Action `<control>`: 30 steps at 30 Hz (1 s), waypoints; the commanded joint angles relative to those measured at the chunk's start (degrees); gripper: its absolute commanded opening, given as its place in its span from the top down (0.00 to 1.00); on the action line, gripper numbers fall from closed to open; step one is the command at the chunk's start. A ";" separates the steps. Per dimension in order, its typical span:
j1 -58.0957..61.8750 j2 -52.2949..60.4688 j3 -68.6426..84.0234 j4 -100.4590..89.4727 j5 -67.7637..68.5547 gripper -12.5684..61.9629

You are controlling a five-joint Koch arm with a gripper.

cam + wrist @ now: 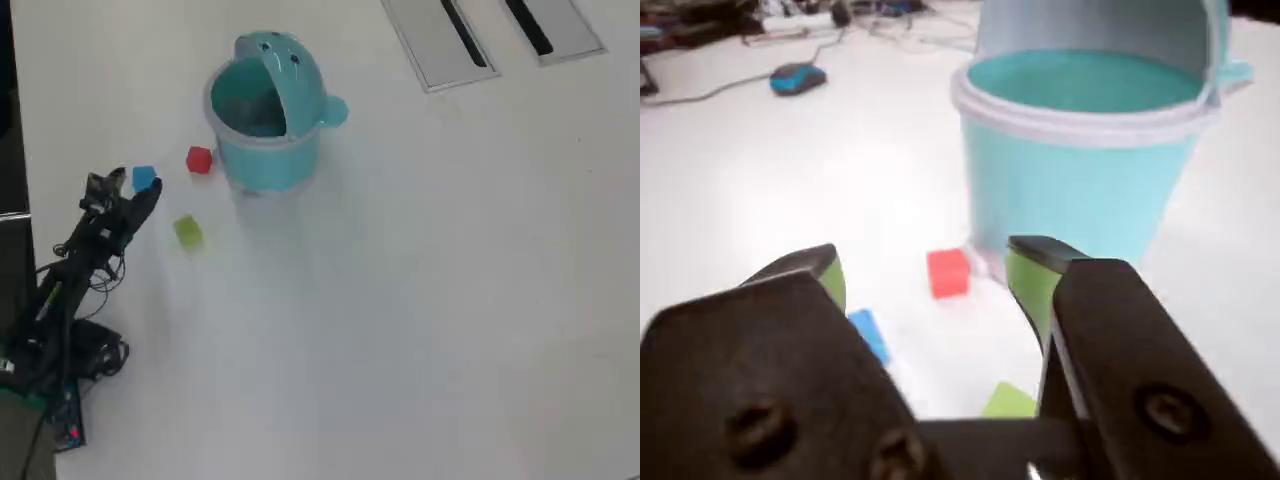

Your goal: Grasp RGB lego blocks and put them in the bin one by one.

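Surface: white table [420, 300].
Arm: reaching from the table's left edge, gripper [930, 270] jaws about half open, empty.
Blocks: small red plastic cube [948, 272] between the jaws, beyond them.

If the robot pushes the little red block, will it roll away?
Probably not: the red block looks cube-shaped with flat sides, so it should slide on the smooth white table. It looks like hard plastic, likely stiff and light. It sits beside the bin, which might stop it.
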 commanded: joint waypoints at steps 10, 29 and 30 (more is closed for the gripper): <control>-12.57 -16.08 -11.60 5.71 -14.06 0.44; -9.76 -40.61 -26.02 -3.87 -18.81 0.44; -9.05 -42.28 -26.89 -4.31 -18.63 0.44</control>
